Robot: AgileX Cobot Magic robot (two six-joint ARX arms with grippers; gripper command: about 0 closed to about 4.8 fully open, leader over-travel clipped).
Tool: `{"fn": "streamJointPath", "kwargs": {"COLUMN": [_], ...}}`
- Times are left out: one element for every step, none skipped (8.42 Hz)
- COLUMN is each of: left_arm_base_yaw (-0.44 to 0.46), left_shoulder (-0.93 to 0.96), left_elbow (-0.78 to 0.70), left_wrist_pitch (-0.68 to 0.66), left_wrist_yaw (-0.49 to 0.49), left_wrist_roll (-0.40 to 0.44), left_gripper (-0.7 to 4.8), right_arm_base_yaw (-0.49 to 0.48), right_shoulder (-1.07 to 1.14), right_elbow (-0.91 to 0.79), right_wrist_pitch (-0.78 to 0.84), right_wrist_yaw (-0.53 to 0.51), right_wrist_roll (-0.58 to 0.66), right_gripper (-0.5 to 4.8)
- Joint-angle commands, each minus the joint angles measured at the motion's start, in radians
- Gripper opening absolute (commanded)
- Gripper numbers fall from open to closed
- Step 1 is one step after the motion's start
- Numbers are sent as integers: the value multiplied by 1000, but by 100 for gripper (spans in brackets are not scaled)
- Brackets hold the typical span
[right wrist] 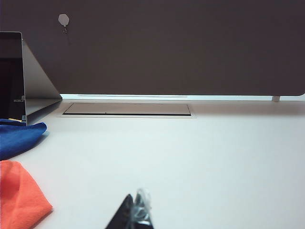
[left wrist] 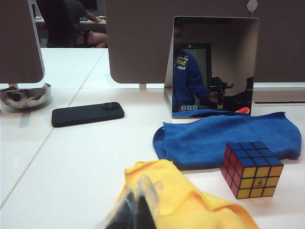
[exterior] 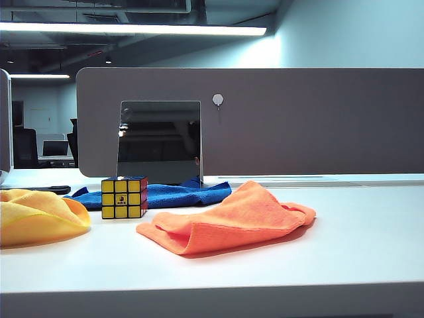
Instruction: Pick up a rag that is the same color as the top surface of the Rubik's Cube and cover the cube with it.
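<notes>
The Rubik's Cube [exterior: 124, 197] stands on the white table, yellow face forward and red face to the side. In the left wrist view the cube [left wrist: 251, 169] shows a blue top. The blue rag [exterior: 179, 194] lies crumpled just behind it, touching or nearly touching; it also shows as the blue rag [left wrist: 224, 138] and its edge [right wrist: 19, 138]. My left gripper [left wrist: 138, 200] is shut and empty, well above the yellow cloth's edge, well short of the cube. My right gripper [right wrist: 136, 210] is shut, holding nothing, above bare table to the right of the cloths. Neither gripper appears in the exterior view.
A yellow cloth [exterior: 36, 215] lies at the left and an orange cloth [exterior: 232, 218] in front of the rag, right of the cube. A mirror [exterior: 159, 141] stands on the table in front of the grey divider [exterior: 298, 119]. A black phone [left wrist: 87, 114] lies on the table in the left wrist view.
</notes>
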Motion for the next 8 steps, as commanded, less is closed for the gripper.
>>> {"fn": "streamJointPath", "kwargs": {"left_arm_base_yaw": [-2,-2,-2,-2,-2,-2,-2,-2], "left_shoulder": [0,0,0,0,0,0,0,0], "left_elbow": [1,1,2,4,9,29,45,56], "left_wrist_pitch": [18,20,34,34,33,32,33,33], "left_wrist_yaw": [0,2,26,27,27,50,61,62], "left_wrist_roll": [-3,-5,-87,-100,-116,-98,-77,-69], "left_gripper": [-6,-6,-6,-6,-6,-6,-6,-6], "right_arm_base_yaw": [2,2,2,2,2,2,2,2], "right_shoulder": [-1,-1,-1,-1,-1,-1,-1,-1], "right_elbow": [0,0,0,0,0,0,5,10], "right_wrist_pitch": [12,11,13,13,19,42,45,47], "right_wrist_yaw": [-2,-2,-2,-2,-2,-2,-2,-2], "right_wrist_roll": [3,3,3,3,3,3,3,3], "right_gripper": [-5,-5,-5,-5,-5,-5,-5,-5]}}
